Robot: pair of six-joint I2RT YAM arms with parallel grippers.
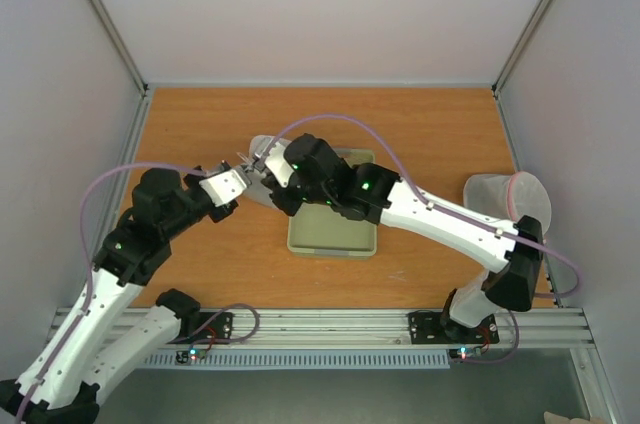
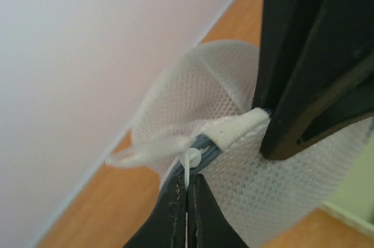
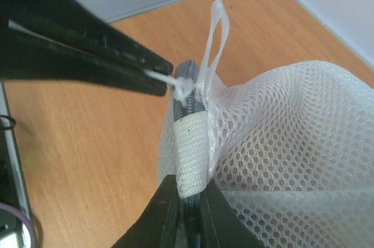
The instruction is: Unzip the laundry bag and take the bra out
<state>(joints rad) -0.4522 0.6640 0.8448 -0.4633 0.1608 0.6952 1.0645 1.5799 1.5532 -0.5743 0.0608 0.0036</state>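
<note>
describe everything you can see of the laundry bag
The laundry bag is a rounded pouch of white open mesh with a grey zip along its rim, a white ribbon loop and a white fabric tab over the zip end. The zip looks closed where it shows. The left end effector pinches the small white zip pull; the right end effector clamps the rim at the tab. The bag is held up above the table, by the far left part of the green tray.
</note>
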